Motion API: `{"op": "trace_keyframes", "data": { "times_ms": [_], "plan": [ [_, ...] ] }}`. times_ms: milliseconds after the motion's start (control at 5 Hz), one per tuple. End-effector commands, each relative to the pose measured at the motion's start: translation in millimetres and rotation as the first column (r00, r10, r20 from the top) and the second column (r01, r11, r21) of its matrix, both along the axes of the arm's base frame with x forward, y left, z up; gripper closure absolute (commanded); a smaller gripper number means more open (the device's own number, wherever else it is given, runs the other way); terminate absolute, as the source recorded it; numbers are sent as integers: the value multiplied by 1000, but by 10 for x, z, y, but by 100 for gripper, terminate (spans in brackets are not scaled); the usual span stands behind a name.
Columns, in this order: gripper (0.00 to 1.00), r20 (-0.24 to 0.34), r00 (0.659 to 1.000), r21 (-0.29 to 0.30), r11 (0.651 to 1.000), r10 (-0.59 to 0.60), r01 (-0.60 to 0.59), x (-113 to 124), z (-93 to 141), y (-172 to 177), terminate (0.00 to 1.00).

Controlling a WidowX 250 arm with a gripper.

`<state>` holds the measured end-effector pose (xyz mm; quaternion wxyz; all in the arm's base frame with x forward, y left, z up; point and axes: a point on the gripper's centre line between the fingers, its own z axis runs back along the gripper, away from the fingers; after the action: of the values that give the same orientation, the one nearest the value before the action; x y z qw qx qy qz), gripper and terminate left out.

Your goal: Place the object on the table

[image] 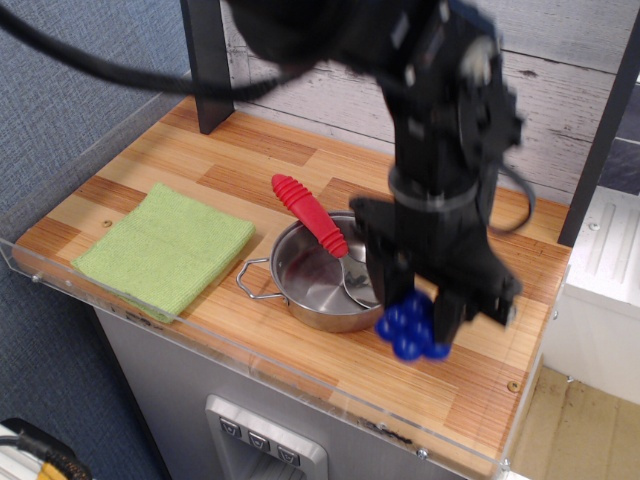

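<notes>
One toy bunch of grapes [412, 328]: a cluster of glossy dark-blue balls, tightly packed, smaller than the pot beside it. It sits between the black fingers of the gripper [418, 318], which are closed against its upper part; only the lower and left balls show. The cluster is clear of the wood beneath. Position: above the front right part of the table [150, 165], just right of the pot.

One table: striped light and reddish-brown wood planks, with a clear acrylic rim [200, 335] along the front edge.

One steel pot [320, 275]: round, shiny, with a wire loop handle on its left side, standing near the table's middle.

One spoon with a red ribbed handle [310, 215]: its bowl end lies inside the pot, its handle slanting up and left over the rim.

One green cloth [165, 247]: folded flat, at the table's front left, close to the pot's handle.

One black robot arm [440, 130]: blurred, reaching down from the top.
</notes>
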<state>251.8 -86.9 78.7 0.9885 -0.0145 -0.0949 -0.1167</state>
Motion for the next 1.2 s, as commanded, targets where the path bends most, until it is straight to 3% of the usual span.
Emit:
{"op": "trace_keyframes", "data": {
  "times_ms": [0,400,600,800,1000],
  "plan": [
    [100,93,986,-29,990,138,-136,303,377,302,0],
    [100,144,961,-139,966,236,-217,861,445,407,0],
    [100,144,954,-174,956,263,-238,1099,326,312,0],
    [100,130,955,-171,954,268,-244,1231,136,261,0],
    [100,133,953,-132,957,274,-257,1307,-3,252,0]
  ]
}}
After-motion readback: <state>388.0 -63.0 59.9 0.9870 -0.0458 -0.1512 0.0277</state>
